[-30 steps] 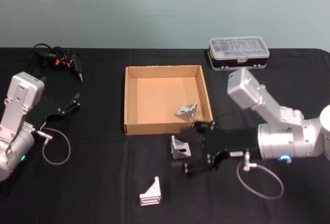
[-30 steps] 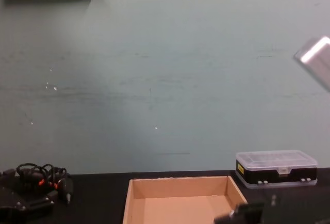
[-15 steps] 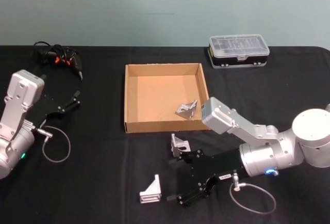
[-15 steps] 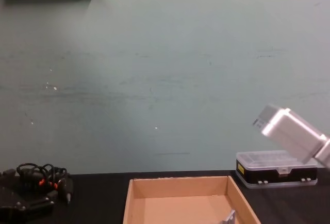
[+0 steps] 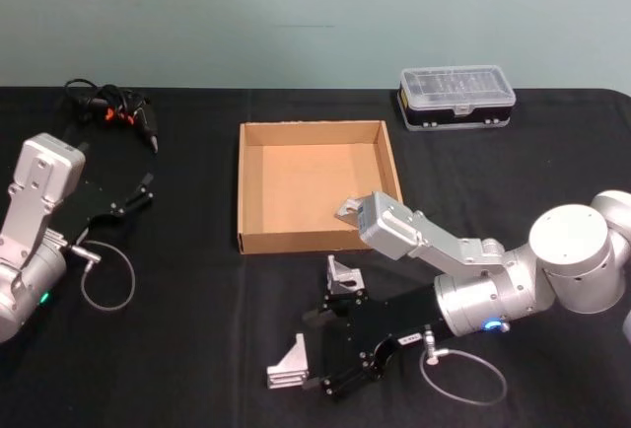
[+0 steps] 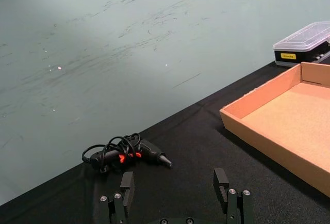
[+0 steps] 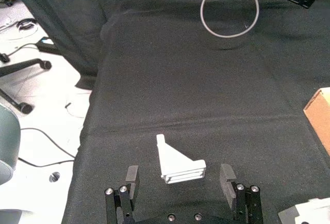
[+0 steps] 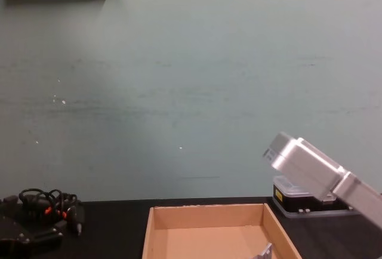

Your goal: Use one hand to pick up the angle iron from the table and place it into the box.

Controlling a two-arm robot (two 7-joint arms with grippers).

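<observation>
Nearest the robot, the front angle iron (image 5: 288, 369) lies on the table (image 5: 197, 349), close to the near edge. The right gripper (image 5: 317, 354) is down low around it with its jaws spread wide. In the right wrist view, the front angle iron (image 7: 178, 163) sits between the two fingers (image 7: 132, 176) with a gap on each side, so nothing's gripped yet. Looks to me like the line-up right before the pinch.

A bit farther back, a second angle iron (image 5: 342, 275) sits on the table just in front of the box (image 5: 311, 244), close beside the right arm. Inside the box, near its front right corner, a third angle iron (image 5: 347, 209) is already in, partly hidden by the arm's silver housing.

Over on the left, the left gripper (image 5: 138, 196) is parked above the table, jaws apart, holding nothing. Beyond it lies a corded tool (image 5: 113, 112), and at the far right the plastic case (image 5: 456, 98) sits with its lid shut.

So my read on progress is one piece boxed, two on the table, and one of those about to get grabbed. For that one it still needs to close, lift, clear the low front wall and let go.
</observation>
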